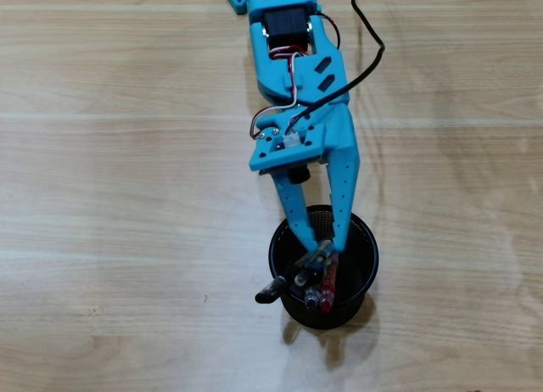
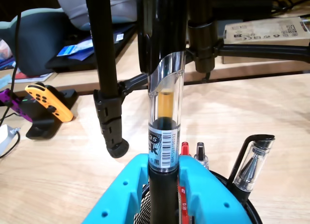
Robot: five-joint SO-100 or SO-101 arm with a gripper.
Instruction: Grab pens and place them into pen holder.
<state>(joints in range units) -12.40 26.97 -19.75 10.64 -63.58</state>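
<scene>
Clenched in the claw point(image 2: 163, 178), the black and clear pen point(image 2: 164, 117) stands upright over the pen holder point(image 1: 366, 239) directly beneath (three pens point(image 1: 316, 282) already inside), so releasing it seems next.

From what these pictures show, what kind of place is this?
Probably a home or hobby workspace, not a factory. The arm works on a wooden table. In the wrist view, an orange game controller sits on a dock, a black tripod leg stands on the table, and a cardboard box lies behind.
</scene>
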